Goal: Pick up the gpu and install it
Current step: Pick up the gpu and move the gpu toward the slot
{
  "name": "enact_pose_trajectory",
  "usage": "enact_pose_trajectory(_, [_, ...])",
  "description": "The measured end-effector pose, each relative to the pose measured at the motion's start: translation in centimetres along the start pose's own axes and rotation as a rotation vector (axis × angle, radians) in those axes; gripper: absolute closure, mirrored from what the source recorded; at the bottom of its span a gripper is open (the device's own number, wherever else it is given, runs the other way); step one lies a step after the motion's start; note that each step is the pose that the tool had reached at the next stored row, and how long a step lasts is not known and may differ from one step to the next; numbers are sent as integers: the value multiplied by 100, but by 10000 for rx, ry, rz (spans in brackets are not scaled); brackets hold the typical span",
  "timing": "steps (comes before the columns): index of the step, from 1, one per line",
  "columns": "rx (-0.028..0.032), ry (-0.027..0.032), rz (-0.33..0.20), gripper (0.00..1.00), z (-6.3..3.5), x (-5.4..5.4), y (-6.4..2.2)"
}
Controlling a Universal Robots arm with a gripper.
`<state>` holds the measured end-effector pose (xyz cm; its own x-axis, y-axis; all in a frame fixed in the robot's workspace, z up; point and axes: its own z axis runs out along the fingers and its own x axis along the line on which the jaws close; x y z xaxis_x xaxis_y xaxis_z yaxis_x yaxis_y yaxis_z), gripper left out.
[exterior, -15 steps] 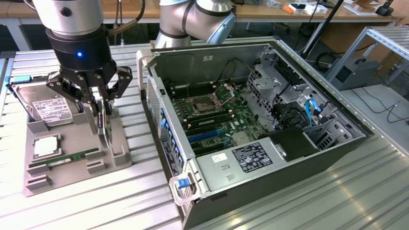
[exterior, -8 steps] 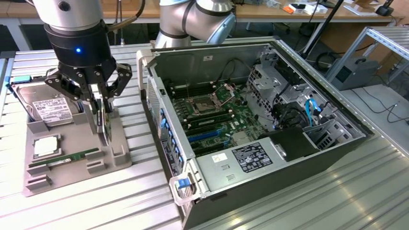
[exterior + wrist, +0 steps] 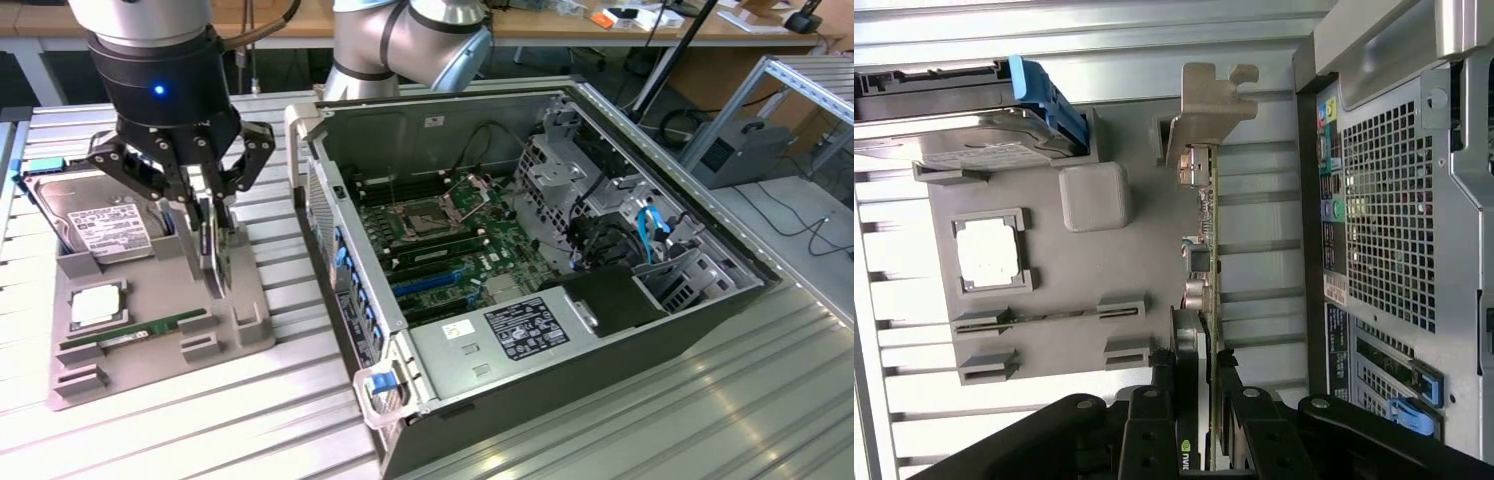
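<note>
Outwardly, from the exterior view, we note the gripper [image 3: 211, 215] hanging over the gray fixture tray [image 3: 134, 365] at the exterior view's left, its jaws pinching the gpu [image 3: 214, 258], which stands on edge, thin side toward the camera, at the tray's side nearest the computer case [image 3: 441, 110]. We cannot tell whether the card's lower edge is clear of the tray. On the same tray sit a hard drive [image 3: 100, 225] with a white label, a square processor chip [image 3: 96, 303] and a narrow green memory stick [image 3: 134, 333]. The case lies open on the slatted table [image 3: 667, 400], motherboard [image 3: 441, 230] exposed. From the wrist view, two black fingers [image 3: 1187, 350] clamp the gpu [image 3: 1206, 250] from both faces; the card runs edge-on away from them, ending in its bracket [image 3: 1204, 115]. Beside it lie the tray [image 3: 1114, 260], the hard drive [image 3: 964, 140] with a blue tab, and the processor chip [image 3: 989, 252]. The case's perforated rear panel [image 3: 1384, 200] stands just beyond the card.
</note>
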<state>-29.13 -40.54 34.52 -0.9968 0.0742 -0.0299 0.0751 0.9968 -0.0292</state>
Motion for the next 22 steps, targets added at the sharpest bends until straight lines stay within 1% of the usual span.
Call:
enact_pose_trajectory(6, [0, 0, 0, 73, -74, -2, -2])
enact_pose_trajectory(22, [-1, -1, 0, 73, -188, -6, -6])
